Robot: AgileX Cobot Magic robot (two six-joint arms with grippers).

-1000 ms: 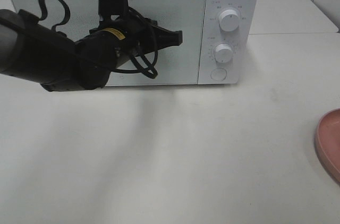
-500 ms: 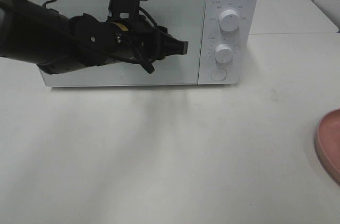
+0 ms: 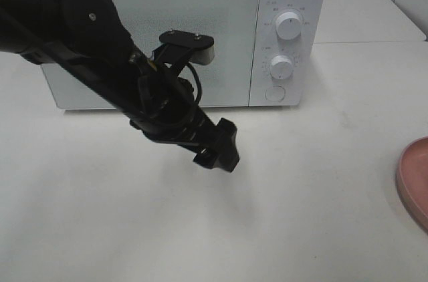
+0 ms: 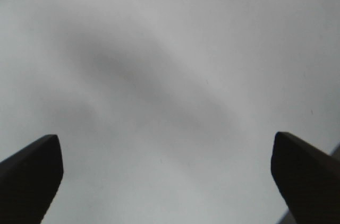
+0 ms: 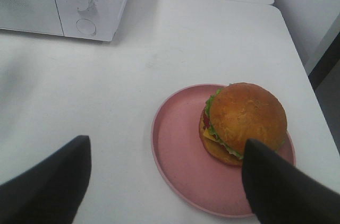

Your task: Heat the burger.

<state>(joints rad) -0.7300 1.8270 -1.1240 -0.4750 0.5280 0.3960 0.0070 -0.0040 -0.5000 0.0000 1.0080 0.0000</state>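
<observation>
The burger (image 5: 241, 118), with a golden-brown bun, lettuce and cheese, sits on a round pink plate (image 5: 175, 155) in the right wrist view. My right gripper (image 5: 167, 147) hovers over the plate, open, one dark finger (image 5: 276, 187) overlapping the burger's near side and holding nothing. My left gripper (image 3: 224, 152) points down at the bare table in front of the white microwave (image 3: 227, 35), whose door is closed. The left wrist view shows my left gripper (image 4: 166, 144) open wide, with nothing between its fingers.
The microwave has two knobs (image 3: 288, 25) and a round button (image 3: 275, 93) on its right panel. In the exterior view only the plate's edge (image 3: 413, 185) shows at the right border. The table's edge (image 5: 297, 49) runs close beside the plate.
My left arm swung from in front of the microwave door down and right toward the table. Its jaws went from shut to wide open.
</observation>
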